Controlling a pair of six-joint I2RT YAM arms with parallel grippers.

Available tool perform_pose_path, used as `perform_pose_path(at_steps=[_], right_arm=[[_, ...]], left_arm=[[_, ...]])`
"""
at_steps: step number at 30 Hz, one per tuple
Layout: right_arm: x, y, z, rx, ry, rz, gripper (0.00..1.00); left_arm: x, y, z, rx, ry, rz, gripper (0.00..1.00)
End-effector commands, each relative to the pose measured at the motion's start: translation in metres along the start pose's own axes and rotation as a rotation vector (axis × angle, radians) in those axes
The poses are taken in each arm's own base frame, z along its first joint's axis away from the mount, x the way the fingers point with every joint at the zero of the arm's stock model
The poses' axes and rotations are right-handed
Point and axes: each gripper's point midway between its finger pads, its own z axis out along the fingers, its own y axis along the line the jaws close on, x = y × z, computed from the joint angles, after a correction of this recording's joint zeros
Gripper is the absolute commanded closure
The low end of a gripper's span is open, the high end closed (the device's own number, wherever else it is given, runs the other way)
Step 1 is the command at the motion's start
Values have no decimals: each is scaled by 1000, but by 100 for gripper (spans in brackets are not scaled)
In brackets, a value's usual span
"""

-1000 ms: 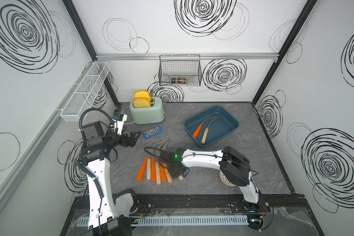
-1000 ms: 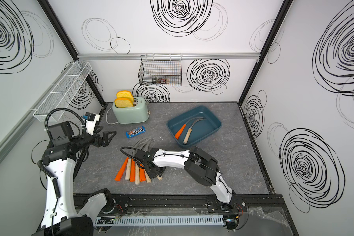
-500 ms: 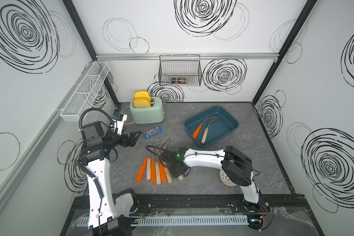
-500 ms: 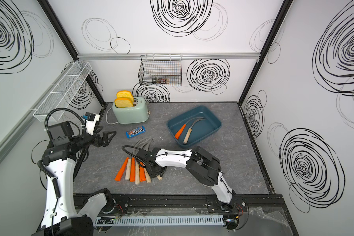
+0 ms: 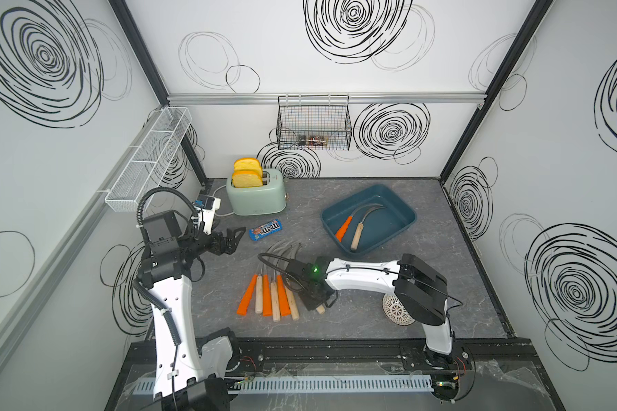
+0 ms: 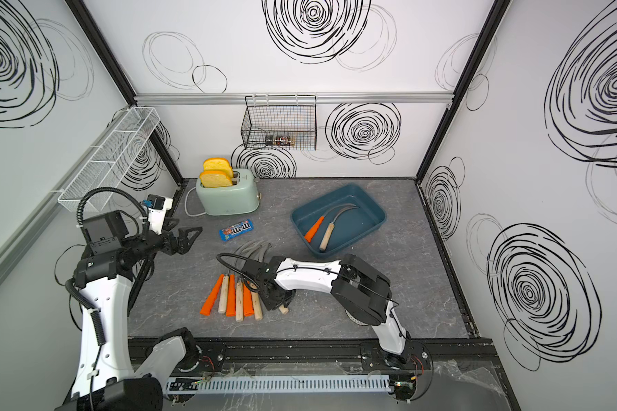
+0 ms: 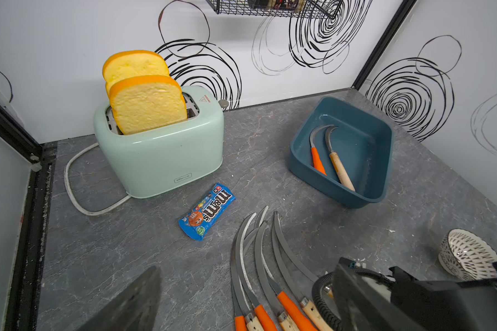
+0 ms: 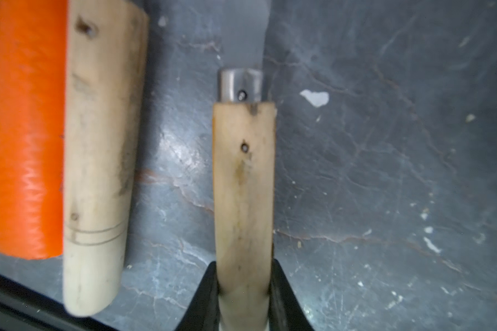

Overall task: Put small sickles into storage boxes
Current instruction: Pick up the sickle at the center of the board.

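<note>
**Right gripper clamped on a wooden-handled sickle, left gripper open and holding nothing**

Your right gripper is closed on the pale wooden handle of one sickle. Its black fingers press the handle from both sides near the butt end. In both top views this gripper sits low over the grey table, at the right end of the row of sickles. You cannot tell from these views whether the gripped sickle is off the surface. Its handle lies parallel to the nearest wooden handle but apart from it, with bare table between them.

Six more sickles lie in that row, handles side by side, alternating orange and wood, with the blades fanning toward the candy packet.

The blue tray sits beyond your right arm, to the right of the toaster. It holds two sickles, one with an orange handle and one with a wooden handle, lying side by side.

Your left gripper hangs above the table near the candy packet with its jaws spread wide.
</note>
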Motion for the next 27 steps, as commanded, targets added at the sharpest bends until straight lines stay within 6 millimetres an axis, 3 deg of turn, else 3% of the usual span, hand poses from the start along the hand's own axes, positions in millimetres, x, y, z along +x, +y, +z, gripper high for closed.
perform_pose_path(at_steps=[1, 21, 27], right_arm=[[0, -7, -20, 12, -10, -19, 100], [-19, -9, -59, -1, -114, -38, 100], [-28, -27, -77, -3, -142, 1, 100]], left_arm=[[-7, -4, -2, 0, -34, 36, 4], [-12, -2, -4, -21, -51, 39, 4], [-15, -4, -6, -22, -56, 45, 4]])
